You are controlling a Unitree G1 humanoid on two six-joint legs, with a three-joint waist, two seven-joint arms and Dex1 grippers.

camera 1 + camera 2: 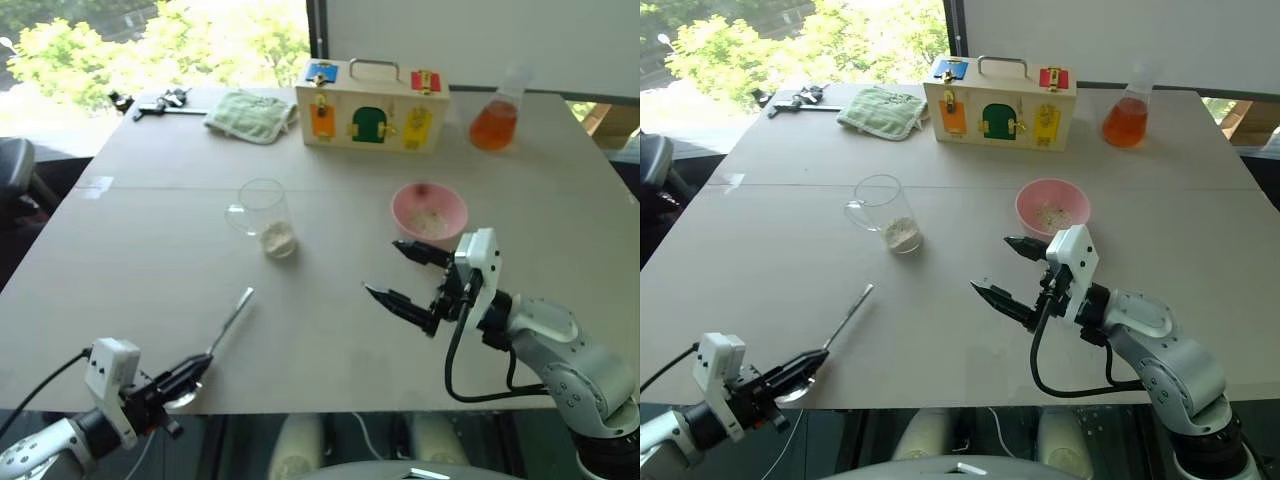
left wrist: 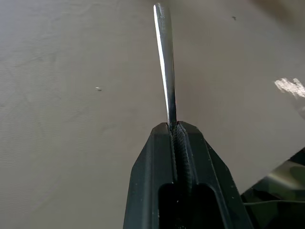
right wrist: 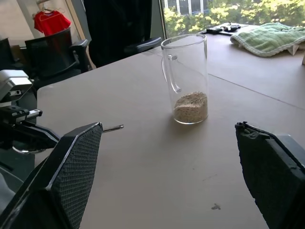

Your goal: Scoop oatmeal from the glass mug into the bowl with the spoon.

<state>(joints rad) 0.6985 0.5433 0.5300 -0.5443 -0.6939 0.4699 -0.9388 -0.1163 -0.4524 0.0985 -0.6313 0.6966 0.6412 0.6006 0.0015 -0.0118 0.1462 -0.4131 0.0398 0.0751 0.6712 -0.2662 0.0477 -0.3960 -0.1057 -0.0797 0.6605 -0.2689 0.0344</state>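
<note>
Silver spoon [image 1: 225, 330] is pinched by the left gripper [image 1: 180, 385] at the table [image 1: 150, 250] edge; the right gripper [image 1: 410, 280] is spread wide near the bowl [image 1: 428, 212]

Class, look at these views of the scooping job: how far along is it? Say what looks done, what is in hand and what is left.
Done: some oatmeal already lies in the bowl. In hand: the left gripper is shut on the spoon near the table's front edge; the right gripper hangs open beside the bowl. Left: more oatmeal sits in the bottom of the glass mug, waiting to be scooped.
</note>
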